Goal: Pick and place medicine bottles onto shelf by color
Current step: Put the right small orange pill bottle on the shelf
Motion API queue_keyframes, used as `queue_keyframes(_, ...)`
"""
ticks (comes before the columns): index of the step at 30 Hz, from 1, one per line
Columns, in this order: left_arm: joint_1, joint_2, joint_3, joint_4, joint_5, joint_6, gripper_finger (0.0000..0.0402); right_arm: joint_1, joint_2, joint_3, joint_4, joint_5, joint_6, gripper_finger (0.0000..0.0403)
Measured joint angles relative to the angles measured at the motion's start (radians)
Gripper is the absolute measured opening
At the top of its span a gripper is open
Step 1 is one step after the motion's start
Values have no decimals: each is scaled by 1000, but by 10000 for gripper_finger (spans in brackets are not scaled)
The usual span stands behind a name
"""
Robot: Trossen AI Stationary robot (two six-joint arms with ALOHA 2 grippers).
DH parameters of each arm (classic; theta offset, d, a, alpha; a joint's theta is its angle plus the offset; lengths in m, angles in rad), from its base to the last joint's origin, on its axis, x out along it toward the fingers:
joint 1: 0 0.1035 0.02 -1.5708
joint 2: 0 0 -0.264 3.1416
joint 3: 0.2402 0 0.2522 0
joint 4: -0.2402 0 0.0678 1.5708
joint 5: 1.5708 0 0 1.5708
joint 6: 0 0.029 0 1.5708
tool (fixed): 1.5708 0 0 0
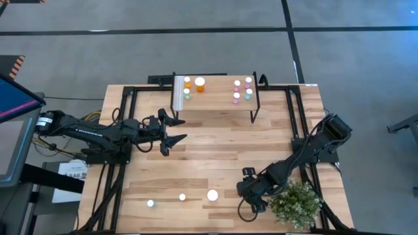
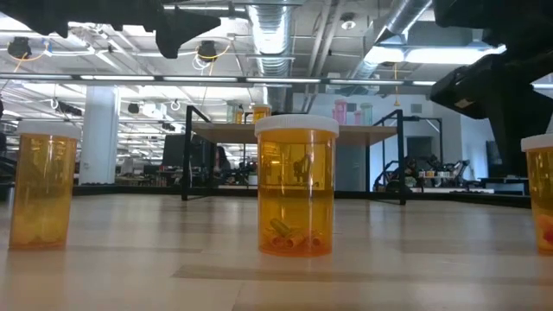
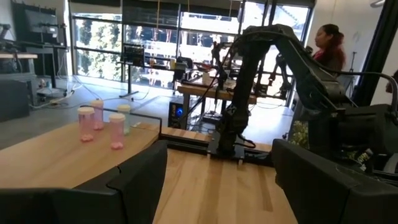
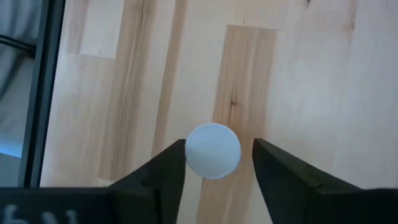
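Step in hand: a pick. The right gripper is down over a white-capped bottle standing on the surface; its jaws bracket the cap, one to each side, a thin gap showing at both, so they sit narrow about the cap without a firm hold that I can see. Which of the front bottles this is, and its colour, I cannot say from the cap alone.

Next move, as I judge it: finish the pinch, lift straight up, carry to the shelf and set down with its own colour.

Stock on the shelf: orange bottles at one end, pink and teal bottles at the other.

Stock on the surface: three white caps in a loose row near the front edge; up close, these read as orange.

Right arm: reaches diagonally in from the middle of the right side, wrist bent down beside the plant.

Left arm: stretched high across the left side, left gripper in front of the shelf's end, jaws wide and empty.
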Motion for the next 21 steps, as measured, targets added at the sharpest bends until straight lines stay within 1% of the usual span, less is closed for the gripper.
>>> queue_keyframes(7, 0, 0, 0, -9, -9, -18, 277, 0, 0, 0, 11, 0, -5, 149)
queue_keyframes(11, 0, 0, 0, -10, -9, -19, 277, 0, 0, 0, 16, 0, -8, 129)
queue_keyframes(14, 0, 0, 0, -13, -9, -19, 277, 0, 0, 0, 16, 0, -8, 126)
queue_keyframes(18, 0, 0, 0, -13, -9, -19, 277, 0, 0, 12, 8, -1, -16, 133)
queue_keyframes(21, 0, 0, 0, -13, -9, -19, 277, -2, 0, 44, 12, -1, -55, 137)
